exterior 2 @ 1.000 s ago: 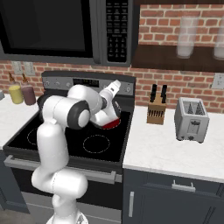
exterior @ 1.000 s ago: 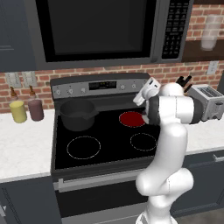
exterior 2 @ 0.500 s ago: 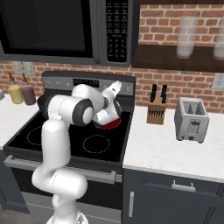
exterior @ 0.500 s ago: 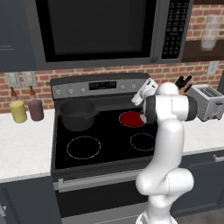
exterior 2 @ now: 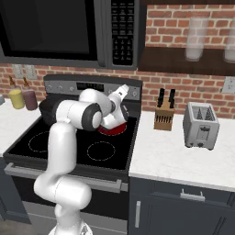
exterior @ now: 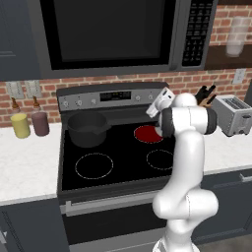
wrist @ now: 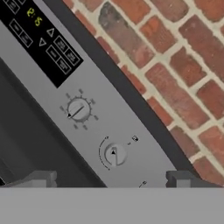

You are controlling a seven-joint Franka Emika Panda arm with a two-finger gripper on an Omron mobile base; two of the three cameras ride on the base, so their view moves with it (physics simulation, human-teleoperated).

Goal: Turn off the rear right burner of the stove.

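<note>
glowing red burner (exterior: 147,133), grey knobs (wrist: 115,154) — red-brown brick (wrist: 175,65)

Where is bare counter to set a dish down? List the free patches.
Free: white counter between the black glass-top stove and silver toaster; left counter in front of the yellow jar and maroon jar. Crowded: the back wall by the wooden knife block.

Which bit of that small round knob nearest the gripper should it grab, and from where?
Probably the knob's round rim, one finger on each side, coming straight at the grey back panel. It is a small disc raised from the panel, and the gripper's open fingers are still short of it.
</note>
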